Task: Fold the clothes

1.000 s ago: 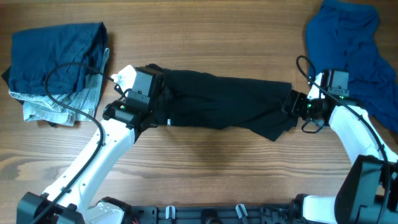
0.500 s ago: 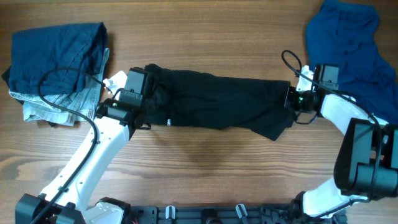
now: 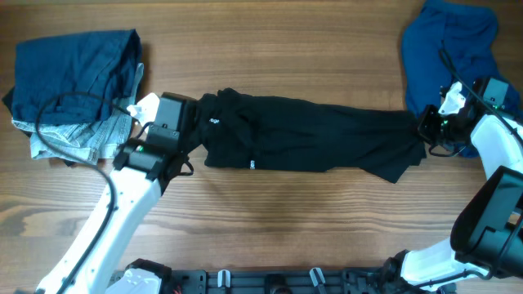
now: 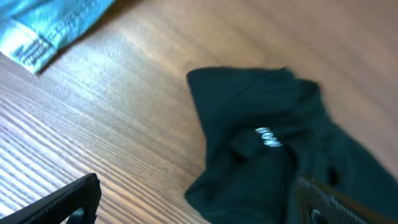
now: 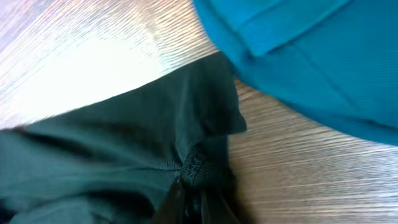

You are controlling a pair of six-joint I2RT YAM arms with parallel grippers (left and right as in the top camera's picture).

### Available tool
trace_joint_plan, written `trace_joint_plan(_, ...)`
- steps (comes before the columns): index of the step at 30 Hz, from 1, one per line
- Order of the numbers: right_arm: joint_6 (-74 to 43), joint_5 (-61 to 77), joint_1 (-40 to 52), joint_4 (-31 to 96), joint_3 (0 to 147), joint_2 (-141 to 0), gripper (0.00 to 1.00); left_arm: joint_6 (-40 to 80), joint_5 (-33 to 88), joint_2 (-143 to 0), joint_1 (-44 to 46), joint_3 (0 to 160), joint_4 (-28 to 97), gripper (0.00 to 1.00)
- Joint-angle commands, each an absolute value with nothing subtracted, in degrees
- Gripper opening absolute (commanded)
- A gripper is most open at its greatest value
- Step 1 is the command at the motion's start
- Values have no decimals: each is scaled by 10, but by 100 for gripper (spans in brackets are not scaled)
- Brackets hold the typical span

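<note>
The black garment [image 3: 310, 135] is lying across the middle of the wooden table [image 3: 270, 220], drawn out in one long, rumpled band from left to right. At its right end the right gripper [image 5: 186, 200] is pinching a bunched corner tight, fingers clenched on the fabric, just beside the loose blue garment [image 3: 445, 57]. At the left end, the left gripper [image 4: 193, 205] is hovering well above the table with its jaws spread wide. The crumpled end with the white lettering [image 4: 268, 137] is sitting between them, and nothing looks grasped there.

So where is this going? The garment looks narrowed into a strip, which could count as a first lengthwise fold, though the creases make that hard to confirm. No end-to-end fold is showing yet, and the left end is bunching rather than lying flat. That end probably needs smoothing and a fresh grip before the two ends can meet. Up in the far left corner a folded navy garment [image 3: 73, 69] is resting on a pale striped cloth [image 3: 69, 145].
</note>
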State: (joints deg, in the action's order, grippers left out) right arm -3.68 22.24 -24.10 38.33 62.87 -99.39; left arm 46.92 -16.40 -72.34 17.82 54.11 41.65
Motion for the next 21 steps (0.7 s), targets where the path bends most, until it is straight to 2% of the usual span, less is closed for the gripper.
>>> trace_joint_plan(1, -15, 267, -212, 401, 653, -980, 4, 454, -166, -690, 175, 558, 416, 100)
trace_joint_plan(6, -33, 267, -92, 409, 653, -980, 4, 453, -165, -693, 175, 558, 417, 100)
trace_joint_plan(15, -124, 240, 93, 315, 654, -980, 4, 453, -165, -718, 175, 558, 419, 100)
trace_joint_plan(21, -156, 220, 140, 288, 654, -980, 4, 453, -165, -718, 175, 558, 419, 100)
